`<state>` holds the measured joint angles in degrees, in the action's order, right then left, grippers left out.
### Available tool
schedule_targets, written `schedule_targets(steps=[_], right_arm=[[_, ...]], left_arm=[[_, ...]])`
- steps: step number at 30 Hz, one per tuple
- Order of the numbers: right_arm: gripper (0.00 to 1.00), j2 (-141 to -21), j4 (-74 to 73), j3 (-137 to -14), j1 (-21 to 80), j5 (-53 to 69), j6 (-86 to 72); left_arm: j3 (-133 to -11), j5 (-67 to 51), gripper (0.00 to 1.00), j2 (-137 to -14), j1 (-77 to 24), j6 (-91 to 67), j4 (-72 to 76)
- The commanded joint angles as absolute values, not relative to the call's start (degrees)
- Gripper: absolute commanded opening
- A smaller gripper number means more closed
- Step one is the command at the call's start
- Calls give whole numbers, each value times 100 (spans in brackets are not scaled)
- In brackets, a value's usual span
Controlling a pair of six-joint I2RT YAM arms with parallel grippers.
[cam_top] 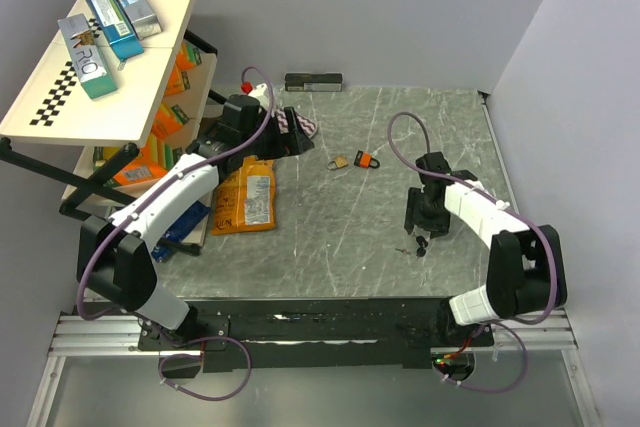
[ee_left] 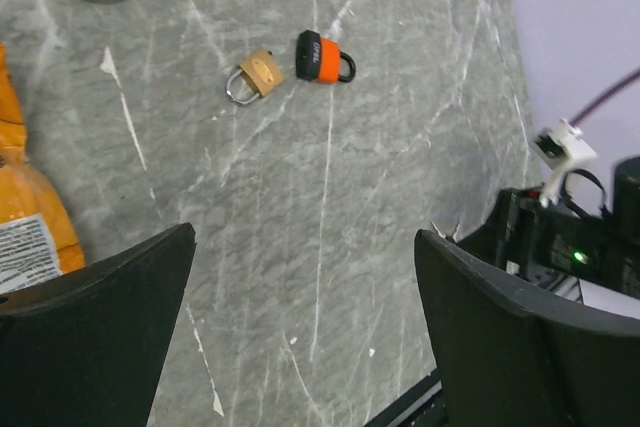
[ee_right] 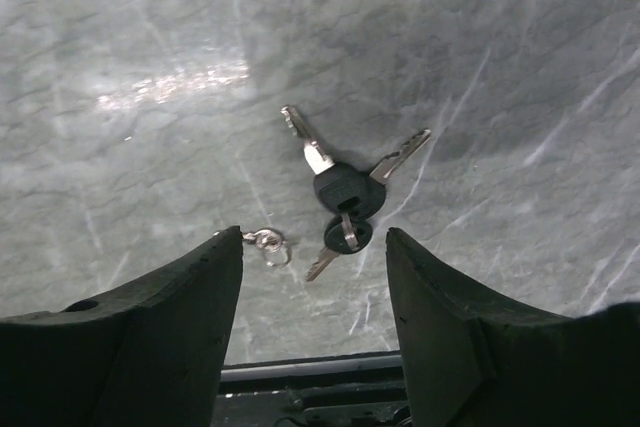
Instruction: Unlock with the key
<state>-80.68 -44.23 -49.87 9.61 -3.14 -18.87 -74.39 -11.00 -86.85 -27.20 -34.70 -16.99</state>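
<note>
At the far left the left gripper (ee_left: 302,237) hangs over the grey marbled table (cam_top: 300,247) with its jaws spread wide and nothing between them, looking down on the brass padlock (ee_left: 255,75) and, just to the right of it, the orange-red padlock (ee_left: 322,57). Well apart from those, toward the near right of the table, the key (ee_right: 340,192) lies flat in a small cluster: black plastic heads bunched together and thin metal blades splayed outward, with a small wire ring (ee_right: 268,244) just beside it on the left. The right gripper (ee_right: 313,237) is directly over the cluster, jaws apart and grasping nothing, the heads lying just ahead of the gap between the fingertips. These keys look very light and stiff, and so low against the smooth stone that they will likely skate away or pivot under a glancing pinch. The blades look too thin and slick to hold securely; the black heads seem the thickest, least slippery part and the better place to grip. The keys not gripped will probably dangle and may get in the way at the keyhole
</note>
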Motion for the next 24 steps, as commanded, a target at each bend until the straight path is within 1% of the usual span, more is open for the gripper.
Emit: schedule_targets(steps=[1,3,13,19,24], right_arm=[[62,-8375,-4588,-5168,967,-589,-2074],[57,-8525,-4579,-5159,967,-554,-2100],[56,-8903,-4474,-5203,967,-589,-2136],[52,-9088,-4421,-5273,958,-659,-2083],[44,-9097,-4342,-5317,958,-712,-1995]], left_arm=[[-7585,-1459,96,-8517,-2742,-3357,-1459],[-7524,-1476,96,-8447,-2742,-3340,-1485],[-7321,-1599,96,-8112,-2742,-3155,-1397],[-7251,-1503,96,-7946,-2742,-3199,-1398],[-7110,-1485,96,-7787,-2733,-3208,-1240]])
